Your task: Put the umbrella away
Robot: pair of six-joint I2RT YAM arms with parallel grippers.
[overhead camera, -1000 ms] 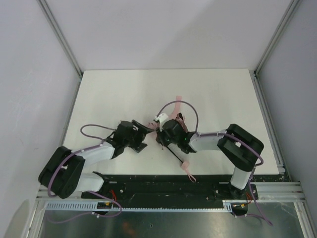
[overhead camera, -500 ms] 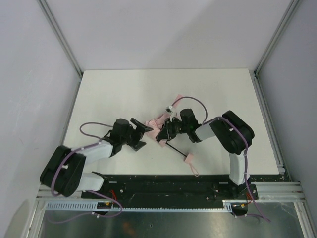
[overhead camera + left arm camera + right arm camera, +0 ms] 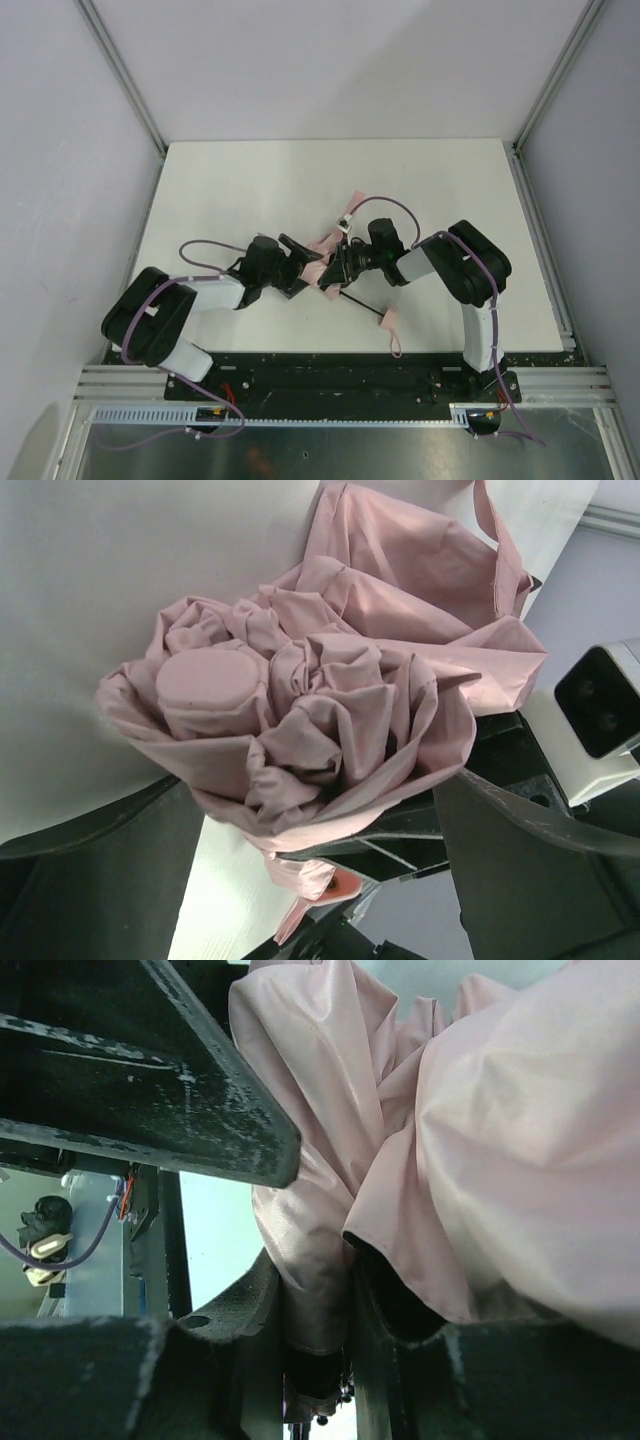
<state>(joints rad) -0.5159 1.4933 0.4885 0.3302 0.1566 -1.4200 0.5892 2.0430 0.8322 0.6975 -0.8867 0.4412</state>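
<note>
umbrella [image 3: 330, 710]: centre of table [image 3: 230, 190] in top view; bunched pink canopy sitting between the two grippers.
long axis: canopy at frame centre, thin black shaft [image 3: 362, 305] slanting to lower right, handle [image 3: 388, 320] at that end.
right gripper [image 3: 338, 268]: narrowly parted, pinched on canopy folds near the shaft; own wrist view shows cloth squeezed between the fingers [image 3: 240, 1350].
left gripper [image 3: 303, 258]: spread wide, holding nothing; just left of canopy.
bearing from left fingers [image 3: 90, 880]: canopy tip seen end-on, round cap centre-left of wrist frame, cloth lying between the spread fingers.
nearer arm: both at the canopy; left one free, probably next to close on the tip end.
</note>
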